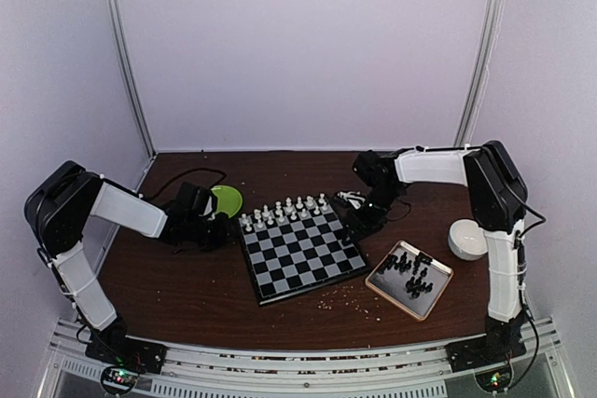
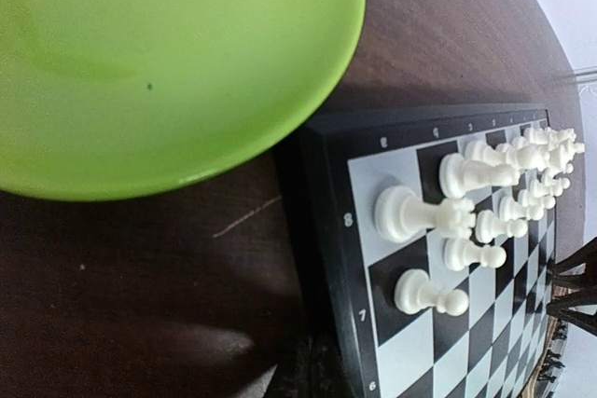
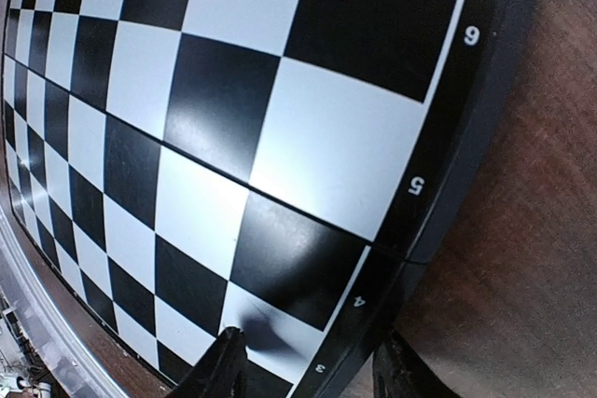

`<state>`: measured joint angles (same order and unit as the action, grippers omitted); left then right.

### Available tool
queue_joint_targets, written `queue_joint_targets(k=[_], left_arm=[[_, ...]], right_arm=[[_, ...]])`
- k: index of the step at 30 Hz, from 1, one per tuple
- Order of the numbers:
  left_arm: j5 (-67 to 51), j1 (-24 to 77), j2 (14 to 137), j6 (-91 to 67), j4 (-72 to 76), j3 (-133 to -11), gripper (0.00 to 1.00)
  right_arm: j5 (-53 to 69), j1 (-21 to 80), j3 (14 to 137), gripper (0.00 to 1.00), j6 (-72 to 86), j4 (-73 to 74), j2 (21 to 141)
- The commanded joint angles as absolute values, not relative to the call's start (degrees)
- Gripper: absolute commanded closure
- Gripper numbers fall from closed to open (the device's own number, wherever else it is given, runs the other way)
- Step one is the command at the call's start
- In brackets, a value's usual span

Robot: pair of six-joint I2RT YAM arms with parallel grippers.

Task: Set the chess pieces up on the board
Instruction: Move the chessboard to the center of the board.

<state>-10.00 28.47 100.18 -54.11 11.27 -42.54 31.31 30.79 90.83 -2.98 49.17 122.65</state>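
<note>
The board (image 1: 300, 251) lies mid-table, turned slightly. The white chess pieces (image 1: 284, 212) stand in two rows on its far side and also show in the left wrist view (image 2: 424, 216). The black chess pieces (image 1: 410, 273) lie in a tan-rimmed tray. My left gripper (image 1: 216, 228) is low by the board's left edge (image 2: 326, 258), and its tips (image 2: 303, 375) look shut and empty. My right gripper (image 1: 357, 227) is part shut. Its fingers (image 3: 219, 370) straddle the board's right border (image 3: 415, 184) near the numbers 3 and 4.
A green plate (image 1: 225, 199) sits just left of the board's far corner, close under my left wrist (image 2: 140, 62). The tray (image 1: 377, 279) stands right of the board. A white bowl (image 1: 466, 240) stands at far right. Small crumbs (image 1: 338, 301) lie near the board's front.
</note>
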Motion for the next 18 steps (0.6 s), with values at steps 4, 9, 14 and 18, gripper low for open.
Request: queue_joint_targets(k=[4, 9, 14, 18], left_arm=[[-9.09, 32.52, 99.32, -54.14, 10.74, -41.70, 1.00], [-6.40, 36.42, 97.49, -53.78, 7.86, -41.29, 1.00], [-3.82, 39.38, 94.51, -54.27, 4.05, -40.64, 1.00], [-0.77, 41.69, 91.76, -54.24, -0.03, -39.70, 1.00]], right_arm=[[34.12, 33.57, 85.56, 0.54, -2.55, 48.43, 119.63], [34.70, 34.96, 80.91, 0.54, -1.64, 45.68, 116.57], [34.72, 36.85, 76.92, 0.52, -0.32, 41.99, 111.85], [35.87, 38.43, 76.45, 0.52, -1.07, 42.21, 111.46]])
